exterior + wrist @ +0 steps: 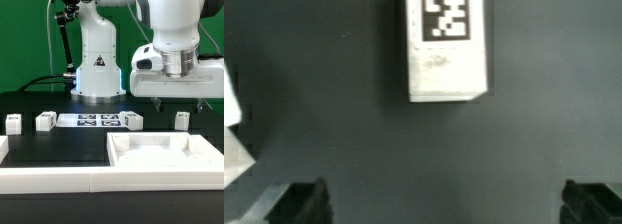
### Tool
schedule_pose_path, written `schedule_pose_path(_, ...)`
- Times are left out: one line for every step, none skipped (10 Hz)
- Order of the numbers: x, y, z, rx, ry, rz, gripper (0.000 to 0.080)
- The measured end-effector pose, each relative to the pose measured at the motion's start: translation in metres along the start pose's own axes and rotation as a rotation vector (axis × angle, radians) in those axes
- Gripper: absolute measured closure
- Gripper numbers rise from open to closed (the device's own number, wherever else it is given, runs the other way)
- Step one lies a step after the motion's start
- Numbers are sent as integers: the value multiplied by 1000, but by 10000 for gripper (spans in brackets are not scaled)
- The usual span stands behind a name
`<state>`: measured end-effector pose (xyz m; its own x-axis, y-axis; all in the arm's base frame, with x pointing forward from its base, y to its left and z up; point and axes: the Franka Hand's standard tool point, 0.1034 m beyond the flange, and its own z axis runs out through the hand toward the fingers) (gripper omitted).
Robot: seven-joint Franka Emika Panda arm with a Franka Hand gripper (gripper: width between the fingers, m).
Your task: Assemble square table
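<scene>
The square table's top [165,152] is a large white tray with a raised rim, lying in the front at the exterior view's right. Small white tagged legs stand in a row behind it: one [13,122] at the far left, another [45,121], a third [133,120] and a fourth [181,120]. My gripper [180,103] hangs open just above that fourth leg. In the wrist view this leg [450,50] lies on the black mat ahead of my gripper [443,205]. The dark fingertips [295,203] stand wide apart with nothing between them.
The marker board [90,120] lies flat between the legs in front of the robot base [98,70]. A long white rail [50,178] runs along the front edge. A white edge [233,120] shows at the side of the wrist view.
</scene>
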<state>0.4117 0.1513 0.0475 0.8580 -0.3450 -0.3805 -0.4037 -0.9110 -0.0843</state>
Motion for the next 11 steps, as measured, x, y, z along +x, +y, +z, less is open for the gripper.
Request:
schedule_pose_path(0, 0, 0, -3, 0, -4, 150)
schedule_pose_path(0, 0, 0, -3, 0, -4, 150)
schedule_pose_path(0, 0, 0, -3, 0, -4, 150)
schedule_pose_path(0, 0, 0, -3, 0, -5, 150)
schedule_pose_path(-3, -1, 3, -8, -9, -12, 150)
schedule_pose_path(-8, -9, 8, -13, 4, -8, 150)
schedule_pose_path(-13, -10, 9, -20, -28, -38, 150)
schedule_pose_path(-13, -6, 10, -29, -82, -35, 150)
schedule_pose_path(-12, -4, 15, -35, -136, -38, 150)
schedule_pose_path(-14, -5, 20, -43, -200, -43, 150)
schedule_pose_path(-13, -6, 22, -44, -238, -51, 150)
